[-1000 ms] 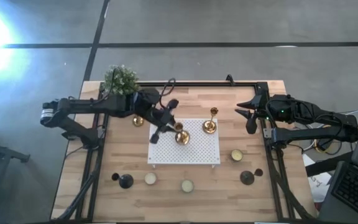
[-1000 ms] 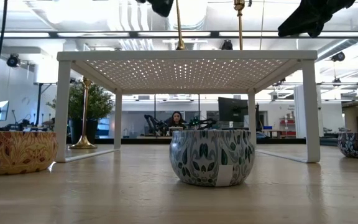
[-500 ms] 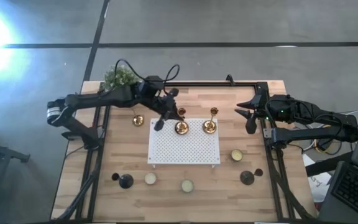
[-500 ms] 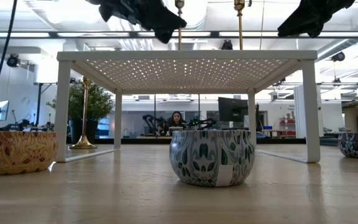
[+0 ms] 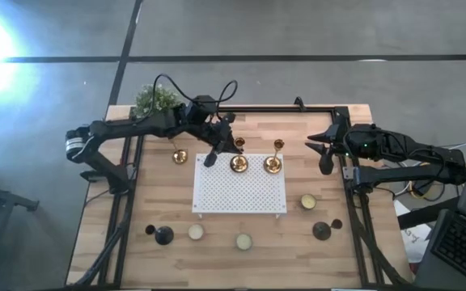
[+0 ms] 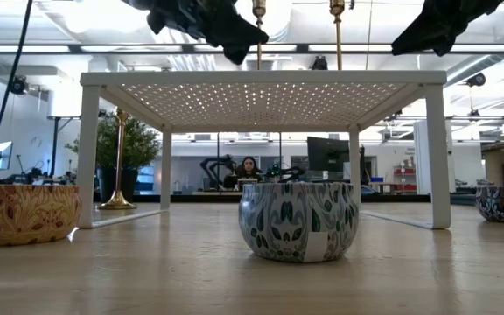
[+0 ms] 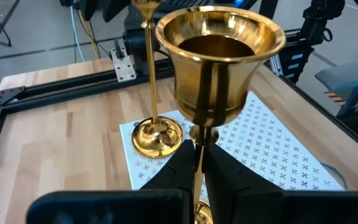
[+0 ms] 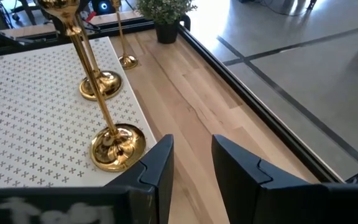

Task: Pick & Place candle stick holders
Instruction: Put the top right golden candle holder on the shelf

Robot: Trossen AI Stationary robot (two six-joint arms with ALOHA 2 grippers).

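Fingers point(image 7: 185, 163) of the left arm are pinched shut on the slim stem of a shiny brass-gold candle stick holder with a flared cup point(image 7: 219, 62), whose round base now sits on the white perforated metal stand point(image 5: 241, 198), just inside its upper edge near the middle of the high view (I judge it set down but not yet let go). Half a second back this same holder stood barely lower on the stand; a second back it hung well lower and further left over the perforated top, with the left gripper point(image 5: 214, 149) beside it. Since then the arm has swung it up and rightwards, so that it lines up just beside a second brass-gold holder point(image 5: 273, 164) already on the stand. A third brass-gold holder point(image 5: 180, 157) waits on the wooden bench point(image 5: 160, 202), left of the stand. Two small squat black holders point(image 5: 163, 235) sit along the lower part of the frame. Over at the right edge, the right gripper point(image 5: 324, 151) has not moved, its fingers point(image 8: 157, 168) slightly parted and empty
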